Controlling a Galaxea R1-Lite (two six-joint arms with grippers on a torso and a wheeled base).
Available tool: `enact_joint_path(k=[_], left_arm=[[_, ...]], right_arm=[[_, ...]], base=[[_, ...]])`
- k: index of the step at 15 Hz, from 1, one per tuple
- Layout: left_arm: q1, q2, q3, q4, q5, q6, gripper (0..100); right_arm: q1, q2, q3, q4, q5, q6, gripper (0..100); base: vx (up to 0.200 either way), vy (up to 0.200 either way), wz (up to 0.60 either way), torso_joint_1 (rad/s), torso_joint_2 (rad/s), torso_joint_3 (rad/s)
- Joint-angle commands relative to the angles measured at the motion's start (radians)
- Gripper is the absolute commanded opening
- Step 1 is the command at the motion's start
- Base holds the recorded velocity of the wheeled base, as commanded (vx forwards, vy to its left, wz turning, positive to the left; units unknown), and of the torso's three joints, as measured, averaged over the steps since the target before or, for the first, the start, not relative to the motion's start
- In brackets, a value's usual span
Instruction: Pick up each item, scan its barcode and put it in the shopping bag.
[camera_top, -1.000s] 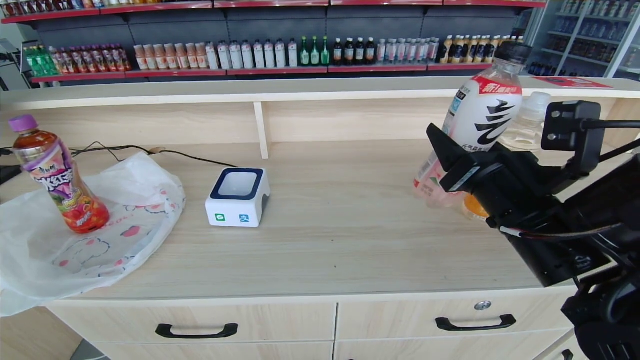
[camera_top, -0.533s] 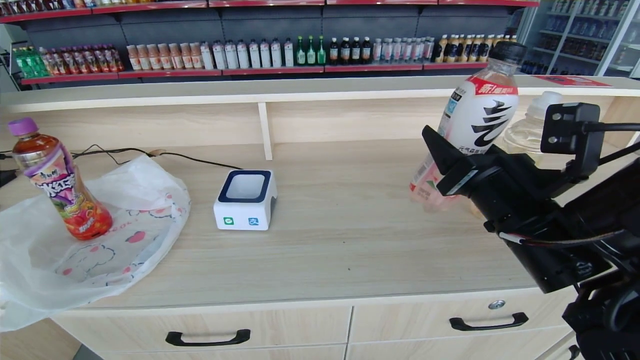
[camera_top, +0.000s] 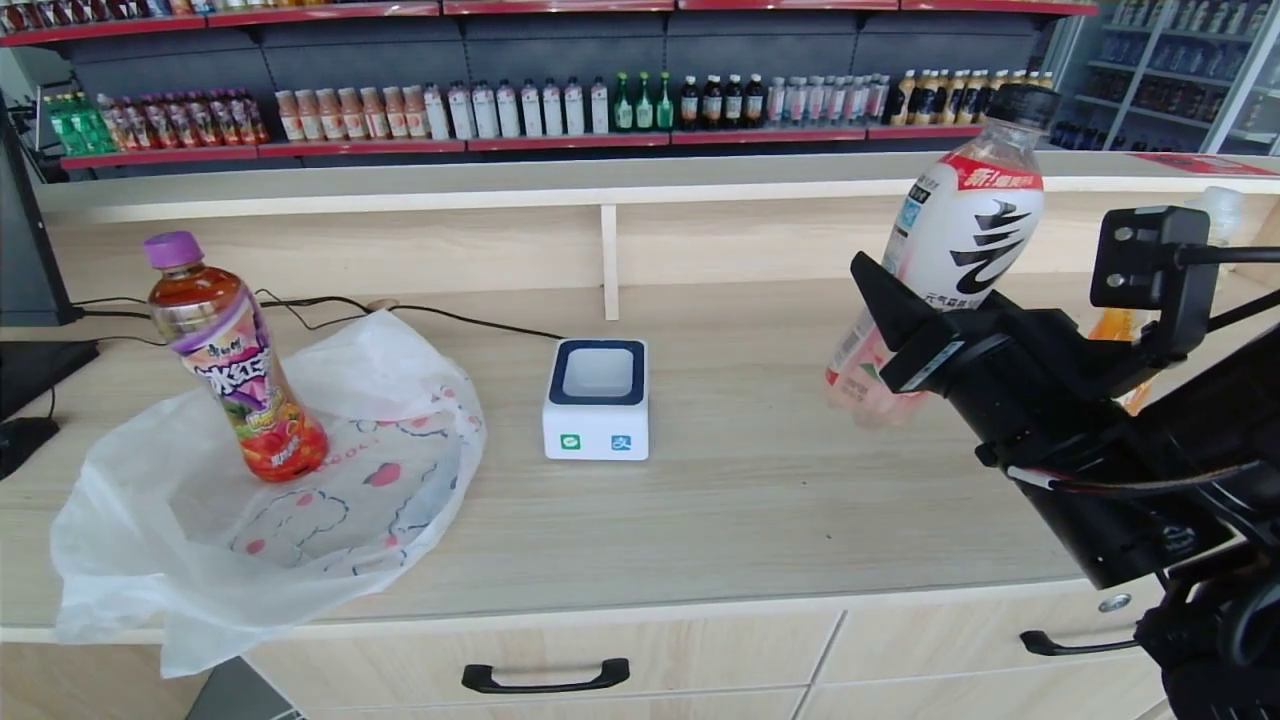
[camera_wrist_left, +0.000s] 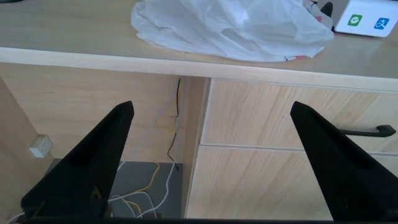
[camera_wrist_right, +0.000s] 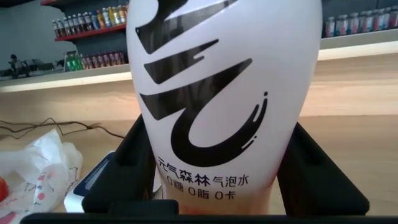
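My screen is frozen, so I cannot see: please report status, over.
Right end effector shut on white bottle, held tilted above counter, right of scanner. Left end effector open, low before the drawers. Tea bottle stands on shopping bag.

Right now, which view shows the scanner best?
The head view: the scanner stands whole, window up. The left wrist view catches its front corner; the right wrist view, a sliver beside the bottle.

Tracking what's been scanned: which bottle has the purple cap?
The red tea bottle standing on the bag; the white bottle in the right gripper has a black cap.
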Motion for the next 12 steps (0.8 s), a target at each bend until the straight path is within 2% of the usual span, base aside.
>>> enact_joint_path(k=[1,9,12], left_arm=[[0.000,0.000,0.000,-0.001,0.001,-0.001,100],[0.000,0.000,0.000,-0.001,-0.001,-0.001,100],[0.000,0.000,0.000,-0.001,-0.001,0.002,100]], right_arm=[[0.001,-0.003,0.001,-0.001,0.000,0.001,0],[-0.001,-0.007,0.004,-0.001,0.000,-0.001,0],[0.002,-0.006,0.006,-0.001,0.000,-0.001,0]], base=[[0.000,0.200,0.00,0.002,0.00,-0.002],[0.000,0.200,0.00,0.002,0.00,0.003],[0.000,0.000,0.00,0.000,0.00,0.000]])
